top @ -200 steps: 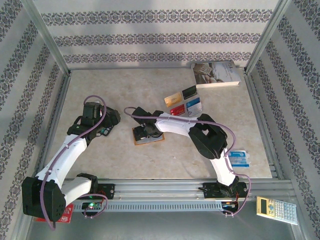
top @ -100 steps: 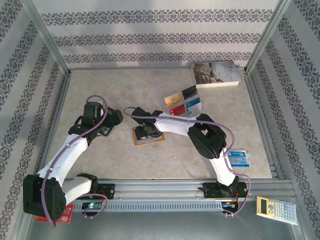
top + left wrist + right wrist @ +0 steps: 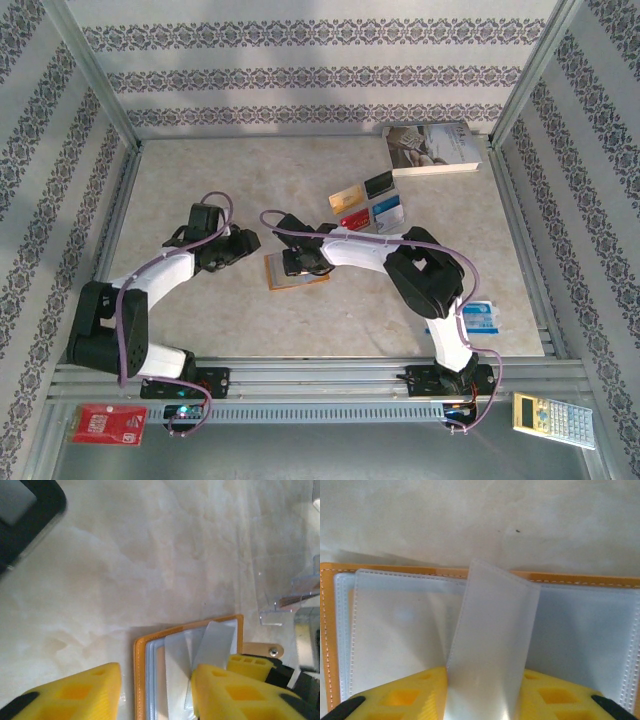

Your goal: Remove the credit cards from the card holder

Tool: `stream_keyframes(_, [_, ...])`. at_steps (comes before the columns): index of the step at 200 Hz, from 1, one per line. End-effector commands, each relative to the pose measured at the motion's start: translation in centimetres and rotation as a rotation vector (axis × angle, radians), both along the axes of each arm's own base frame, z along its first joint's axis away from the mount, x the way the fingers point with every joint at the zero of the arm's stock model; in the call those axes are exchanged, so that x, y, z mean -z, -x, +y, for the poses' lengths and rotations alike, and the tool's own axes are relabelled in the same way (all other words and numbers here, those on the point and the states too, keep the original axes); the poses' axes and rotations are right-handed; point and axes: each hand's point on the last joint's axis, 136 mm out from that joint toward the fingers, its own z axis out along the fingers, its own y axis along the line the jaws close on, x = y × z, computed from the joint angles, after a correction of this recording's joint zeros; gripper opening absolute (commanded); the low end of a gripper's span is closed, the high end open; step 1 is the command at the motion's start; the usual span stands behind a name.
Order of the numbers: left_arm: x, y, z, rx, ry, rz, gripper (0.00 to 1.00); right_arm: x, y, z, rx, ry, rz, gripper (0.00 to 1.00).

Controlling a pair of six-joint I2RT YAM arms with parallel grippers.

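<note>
1 open card holder [image 3: 285, 276], 4 cards [image 3: 347, 198] beyond it. Right gripper [image 3: 485, 680] pinches 1 clear sleeve [image 3: 492, 640], bottom cut off; left gripper [image 3: 156, 680] fingers spread

No legible text; print on book [image 3: 433, 148], loose cards [image 3: 366, 205], calculator [image 3: 553, 419] too small.

We see the card holder [image 3: 385, 625] rimmed in tan-orange, its sleeves a milky blue-grey, while the left fingers [image 3: 65, 695] and right fingers [image 3: 400, 700] are bright yellow. The tabletop [image 3: 250, 180] is marbled beige and the walls [image 3: 300, 60] are white with bands of dark floral pattern. Just right of centre we find a tan card [image 3: 346, 198], a red card [image 3: 355, 220], a black card [image 3: 378, 184] and a blue card [image 3: 388, 209].
</note>
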Motion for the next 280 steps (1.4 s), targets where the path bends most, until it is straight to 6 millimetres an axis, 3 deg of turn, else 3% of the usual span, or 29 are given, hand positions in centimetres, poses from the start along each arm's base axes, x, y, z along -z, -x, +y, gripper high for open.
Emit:
stream_keyframes(1, [-0.1, 0.2, -1.8, 0.015, 0.119, 0.01, 0.36, 3.8, 1.6, -4.9, 0.063, 0.165, 0.08, 0.37])
stream_keyframes(39, [1.7, 1.9, -3.3, 0.047, 0.142, 0.079, 0.31, 3.5, 1.3, -4.9, 0.066, 0.152, 0.074, 0.34])
stream_keyframes(81, [2.3, 3.0, -5.4, 0.087, 0.18, 0.115, 0.29, 4.1, 1.6, -4.7, 0.062, 0.15, 0.089, 0.34])
stream_keyframes(141, [3.5, 2.8, -7.4, 0.103, 0.2, 0.139, 0.22, 3.9, 1.5, -4.5, 0.06, 0.138, 0.088, 0.34])
stream_keyframes(199, [4.4, 2.8, -7.5, 0.116, 0.164, 0.159, 0.13, 3.4, 1.6, -4.3, 0.058, 0.125, 0.083, 0.35])
stream_keyframes(239, [6.4, 4.2, -6.0, 0.098, 0.076, 0.215, 0.03, 0.5, 1.0, -4.6, 0.046, 0.171, 0.008, 0.43])
stream_keyframes(280, [6.3, 4.3, -5.9, 0.102, 0.07, 0.21, 0.0, -1.1, 0.1, -7.2, 0.116, 0.24, -0.079, 0.45])
